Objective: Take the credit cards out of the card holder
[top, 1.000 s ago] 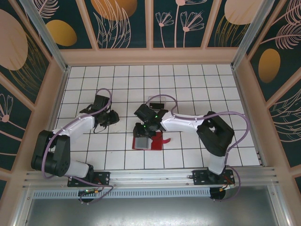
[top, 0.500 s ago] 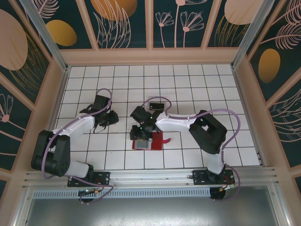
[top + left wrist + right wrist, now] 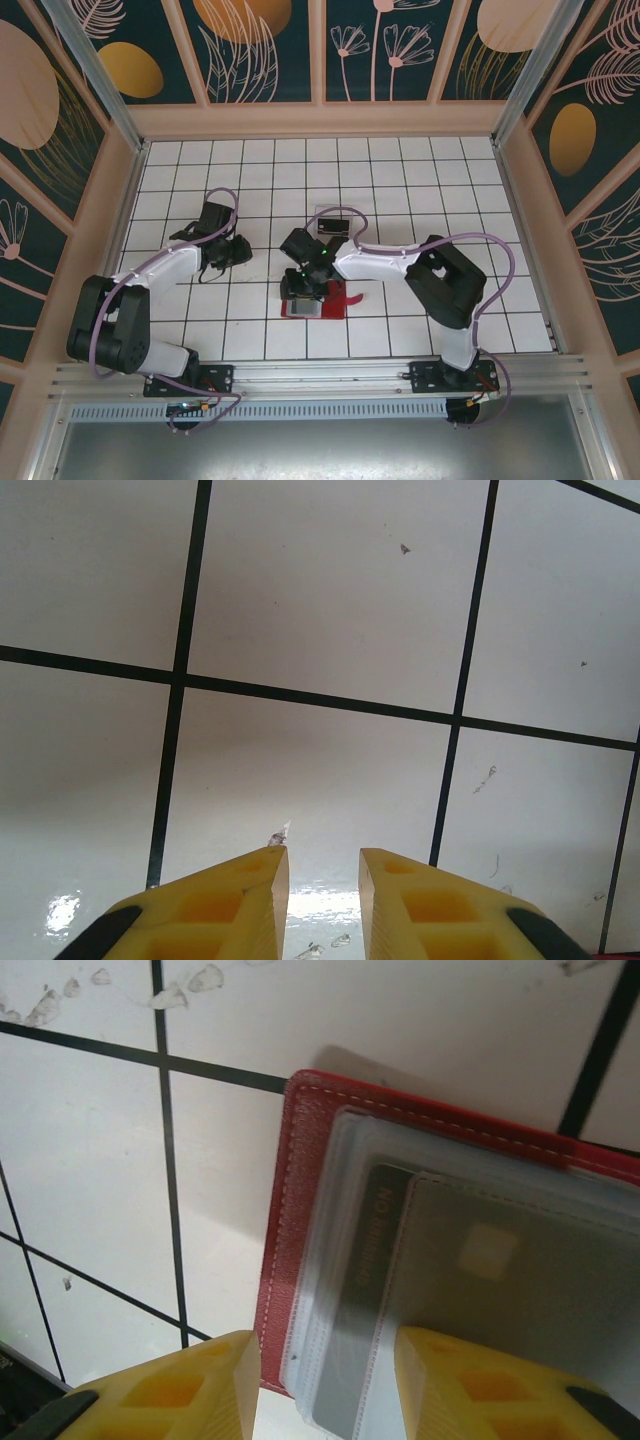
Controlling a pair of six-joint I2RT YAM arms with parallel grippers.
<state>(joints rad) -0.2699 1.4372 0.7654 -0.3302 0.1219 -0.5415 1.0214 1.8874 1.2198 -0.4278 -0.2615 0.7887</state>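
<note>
The red card holder (image 3: 336, 301) lies open on the tiles near the table's middle. In the right wrist view its red edge (image 3: 276, 1210) frames clear pockets that hold grey credit cards: one with lettering (image 3: 368, 1300) whose lower end pokes out, and one with a chip (image 3: 520, 1280). My right gripper (image 3: 303, 285) hovers right over the holder's left end. Its jaws (image 3: 325, 1365) are open and straddle the pocket edge and the lettered card. My left gripper (image 3: 243, 250) rests to the left over bare tile, with a narrow empty gap (image 3: 323, 865) between its fingers.
A small dark flat thing (image 3: 333, 225) lies on the tiles just behind the right arm, under its cable. White tiles with black grout lines spread all round, with wooden walls on three sides.
My right gripper has shifted a little left and nearer over the holder's left end, and its jaws have widened. The left arm has not moved.
</note>
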